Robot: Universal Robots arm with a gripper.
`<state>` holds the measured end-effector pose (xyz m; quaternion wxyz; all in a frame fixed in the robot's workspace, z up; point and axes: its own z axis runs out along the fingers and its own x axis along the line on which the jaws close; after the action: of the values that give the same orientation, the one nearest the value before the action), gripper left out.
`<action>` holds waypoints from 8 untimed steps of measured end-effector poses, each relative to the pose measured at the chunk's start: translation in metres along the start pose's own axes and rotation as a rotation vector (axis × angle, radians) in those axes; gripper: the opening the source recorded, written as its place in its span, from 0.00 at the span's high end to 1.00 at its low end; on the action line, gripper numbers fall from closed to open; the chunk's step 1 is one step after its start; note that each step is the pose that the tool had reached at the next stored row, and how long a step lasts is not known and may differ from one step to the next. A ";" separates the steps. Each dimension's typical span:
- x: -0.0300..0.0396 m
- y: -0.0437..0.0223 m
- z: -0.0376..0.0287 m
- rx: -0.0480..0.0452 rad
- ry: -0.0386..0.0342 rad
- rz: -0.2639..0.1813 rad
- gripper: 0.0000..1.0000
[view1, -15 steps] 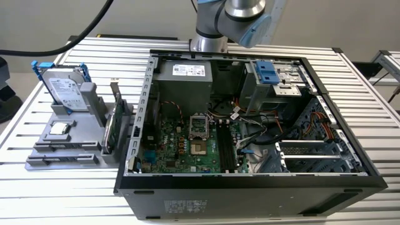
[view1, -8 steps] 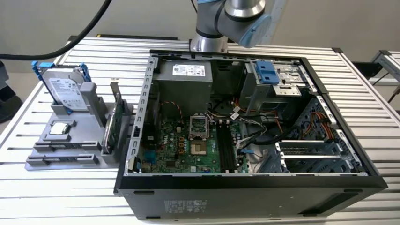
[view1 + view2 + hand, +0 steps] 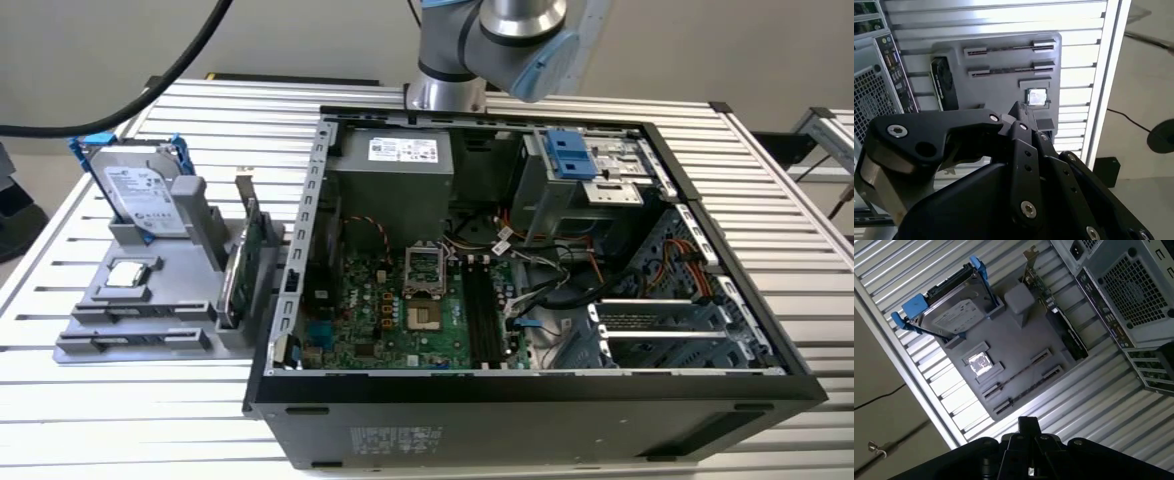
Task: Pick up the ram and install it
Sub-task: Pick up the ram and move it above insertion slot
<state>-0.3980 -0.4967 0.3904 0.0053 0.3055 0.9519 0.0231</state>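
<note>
The ram (image 3: 1016,374) is a thin dark strip standing edge-on in a long slot of the grey holder (image 3: 1019,335), with a second such strip (image 3: 1030,391) in the slot beside it. Both strips also appear in the second wrist view (image 3: 1006,49) and in the exterior view (image 3: 140,311). My gripper (image 3: 1027,426) hangs high above the table, well clear of the holder. Its black fingers meet at the tip with nothing between them. In the second wrist view the gripper (image 3: 1019,111) is seen from the side. The arm (image 3: 501,35) stands behind the open computer case (image 3: 287,300).
The holder also carries a silver hard drive with blue rails (image 3: 140,195), a green card with a metal bracket (image 3: 247,255) and a small silver chip (image 3: 127,275). Inside the case lie the motherboard (image 3: 387,315) with its dark memory slots (image 3: 483,315), cables and a drive cage.
</note>
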 end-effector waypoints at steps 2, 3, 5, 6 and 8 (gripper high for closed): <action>0.0002 -0.0001 0.0000 0.0000 -0.0009 0.019 1.00; 0.0002 -0.0001 -0.0001 0.0000 -0.0013 0.029 1.00; 0.0003 -0.0002 -0.0001 -0.0001 -0.0022 0.047 1.00; 0.0004 -0.0002 0.0000 -0.0002 -0.0026 0.056 1.00; 0.0004 -0.0003 -0.0001 -0.0002 -0.0035 0.074 1.00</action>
<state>-0.3986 -0.4967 0.3904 0.0061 0.3404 0.9400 0.0228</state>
